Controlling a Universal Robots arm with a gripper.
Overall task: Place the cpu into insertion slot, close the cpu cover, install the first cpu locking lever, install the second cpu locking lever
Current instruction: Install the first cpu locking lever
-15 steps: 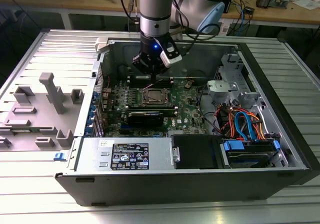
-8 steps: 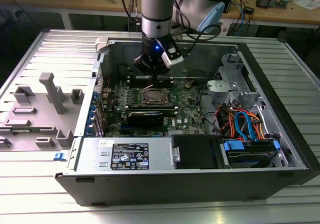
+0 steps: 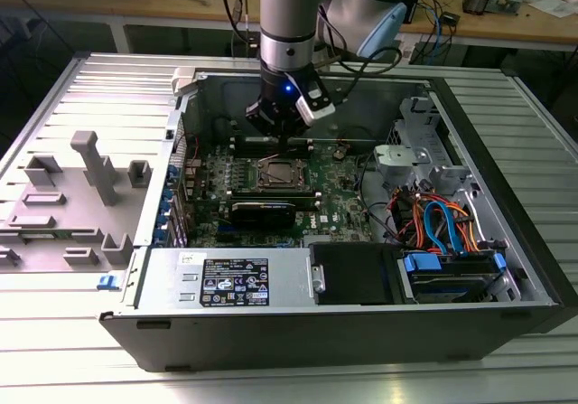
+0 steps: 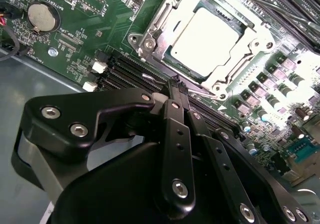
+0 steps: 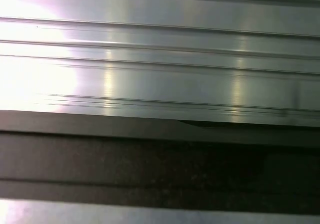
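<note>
The cpu (image 4: 212, 36), a flat square chip with a pale metal top, lies in the insertion slot (image 3: 275, 174) of the green motherboard. The cpu cover (image 4: 231, 69), a silvery frame plate, lies flat around the chip, which fills its window. In the exterior view my gripper (image 3: 283, 138) hangs just above the far edge of the socket. In the second wrist view my gripper (image 4: 176, 82) has its black fingers drawn together, their tips at the socket's edge beside a thin metal locking lever (image 4: 202, 91). I cannot tell whether they touch the lever.
Black memory slots (image 4: 125, 71) run beside the socket and a coin battery (image 4: 42, 14) sits farther off. The open case holds a power supply (image 3: 230, 279) at the front and a cable bundle (image 3: 433, 219). A grey fixture (image 3: 72, 196) lies outside. Ribbed metal (image 5: 160, 58) faces the first wrist camera.
</note>
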